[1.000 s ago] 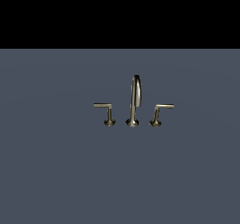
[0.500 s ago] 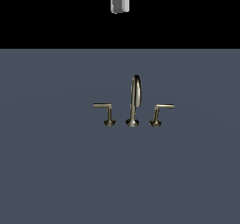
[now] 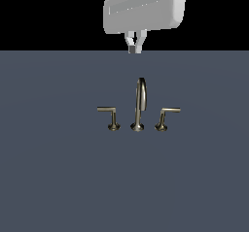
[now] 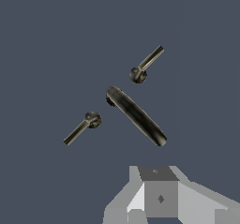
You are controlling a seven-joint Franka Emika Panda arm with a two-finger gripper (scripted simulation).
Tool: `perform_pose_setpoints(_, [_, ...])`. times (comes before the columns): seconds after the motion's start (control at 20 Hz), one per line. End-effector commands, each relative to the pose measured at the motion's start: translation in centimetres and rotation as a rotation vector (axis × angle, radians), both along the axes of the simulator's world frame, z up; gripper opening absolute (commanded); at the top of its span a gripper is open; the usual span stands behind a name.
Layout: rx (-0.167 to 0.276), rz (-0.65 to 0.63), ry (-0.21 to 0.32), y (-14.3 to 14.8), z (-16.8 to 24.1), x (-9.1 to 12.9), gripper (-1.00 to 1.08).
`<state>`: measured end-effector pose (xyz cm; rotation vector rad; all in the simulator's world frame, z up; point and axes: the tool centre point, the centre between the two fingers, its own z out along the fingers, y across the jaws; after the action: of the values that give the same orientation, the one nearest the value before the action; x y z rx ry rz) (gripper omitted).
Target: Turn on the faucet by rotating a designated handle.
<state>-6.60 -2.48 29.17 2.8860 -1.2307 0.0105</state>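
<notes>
While the gripper (image 3: 133, 48) hangs well above the faucet (image 3: 139, 107), its jaws sit so close together that they look shut on nothing. Directly below the jaws stands the arched spout (image 3: 140, 100). The handle (image 3: 166, 116), with its leaning stem, is below the jaws and off to the exterior view's right; the upright-stemmed lever (image 3: 109, 116) is off to the left. In the wrist view the spout (image 4: 136, 115) lies between both levers on the grey surface (image 3: 48, 168).

White arm's gripper (image 3: 134, 45) pointing straight down, high above the surface, jaws nearly together, empty.
</notes>
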Motion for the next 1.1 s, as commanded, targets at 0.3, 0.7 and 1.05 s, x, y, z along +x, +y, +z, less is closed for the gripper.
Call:
perform_pose_setpoints(0.3, [0.002,-0.231,0.000,-3.4,-5.9,4.4,-1.00])
perform_pose_setpoints(0.7, [0.002,-0.459,0.001,-7.7,-11.8,7.9,-1.00])
perform_pose_setpoints(1.05, [0.002,-0.644,0.001,-11.8,-16.4,10.0,-1.00])
